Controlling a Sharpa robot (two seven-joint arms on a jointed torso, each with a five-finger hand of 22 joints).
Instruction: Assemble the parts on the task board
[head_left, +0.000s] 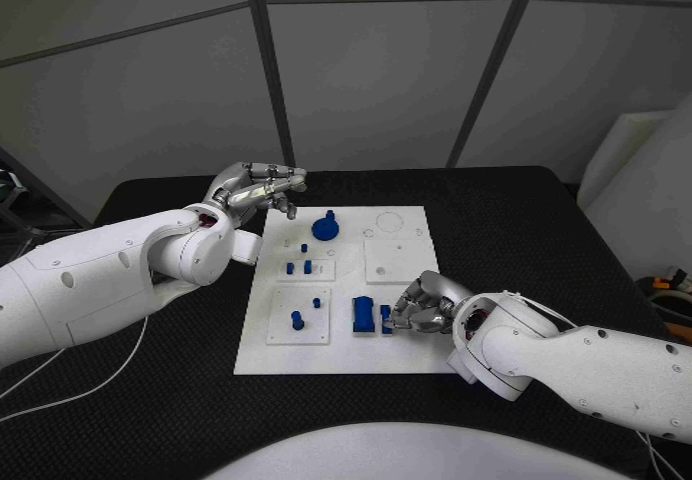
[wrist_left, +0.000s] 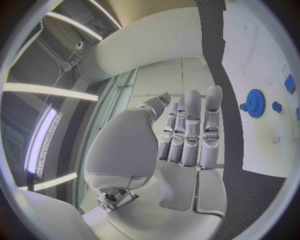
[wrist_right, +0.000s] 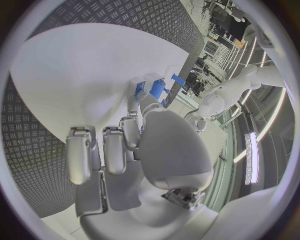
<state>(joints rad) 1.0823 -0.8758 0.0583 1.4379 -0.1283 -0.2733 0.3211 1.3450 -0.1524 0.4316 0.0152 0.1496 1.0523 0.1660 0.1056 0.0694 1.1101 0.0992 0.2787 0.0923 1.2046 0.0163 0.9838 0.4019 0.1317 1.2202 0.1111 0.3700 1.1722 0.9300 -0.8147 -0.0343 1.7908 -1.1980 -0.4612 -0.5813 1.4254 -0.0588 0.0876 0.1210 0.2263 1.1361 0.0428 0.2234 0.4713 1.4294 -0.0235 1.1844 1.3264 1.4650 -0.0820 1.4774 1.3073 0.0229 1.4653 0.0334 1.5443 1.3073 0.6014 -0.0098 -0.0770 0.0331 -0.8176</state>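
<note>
The white task board (head_left: 346, 345) lies in the middle of the black table. On it are a blue gear (head_left: 326, 229), small blue pegs (head_left: 297, 267) on two raised plates, and a tall blue block (head_left: 364, 315) near the front. My right hand (head_left: 418, 303) is held above the board, fingers curled, thumb and a finger pinching a smaller blue block (head_left: 385, 318) that stands beside the tall one; the right wrist view shows the fingertips (wrist_right: 135, 102) against that smaller blue block (wrist_right: 156, 89). My left hand (head_left: 257, 187) hovers off the board's far left corner holding nothing, its fingers (wrist_left: 190, 125) side by side, the gear (wrist_left: 254, 103) off to its side.
A square white plate (head_left: 392, 260) and a round recess (head_left: 389, 221) occupy the board's right half. Black table mat (head_left: 173, 400) runs around the board. Grey wall panels stand behind the table, and a white sheet (head_left: 635, 170) leans at the far right.
</note>
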